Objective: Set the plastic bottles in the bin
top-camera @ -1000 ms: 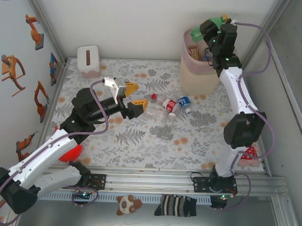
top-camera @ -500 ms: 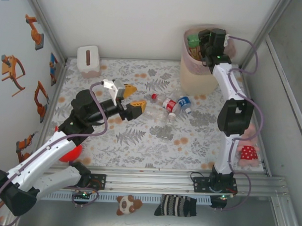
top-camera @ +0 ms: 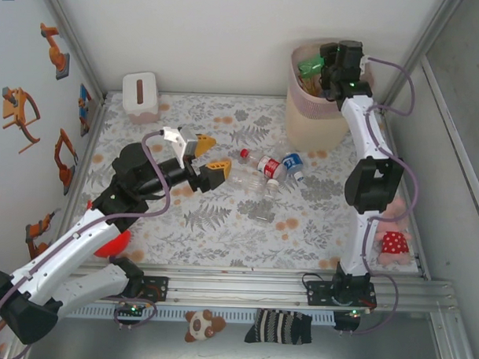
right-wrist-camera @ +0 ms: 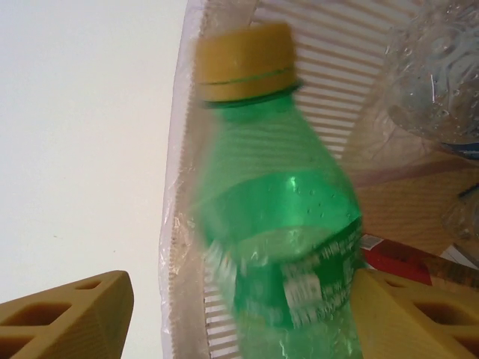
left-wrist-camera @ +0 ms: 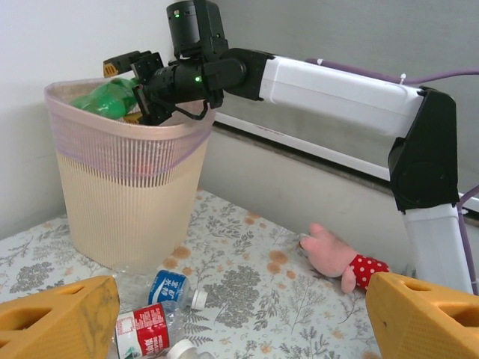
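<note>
Inside the bin (top-camera: 312,123), a clear bottle (right-wrist-camera: 434,82) lies against the ribbed wall with other items beneath it, too cramped to name. Just over the bin's rim, the green bottle (right-wrist-camera: 277,217) with a yellow cap sits blurred between the fingers of the right gripper (right-wrist-camera: 239,280). Those fingers are spread wider than the bottle, and one pad stands clear of it. Near the bin's foot, loose bottles lie on the floral table (top-camera: 222,226), among them a red-labelled one (left-wrist-camera: 146,333) and a blue-labelled one (left-wrist-camera: 168,288). Beyond these, farther from the bin, the left gripper (top-camera: 211,153) hovers with its fingers spread wide and nothing between them.
</note>
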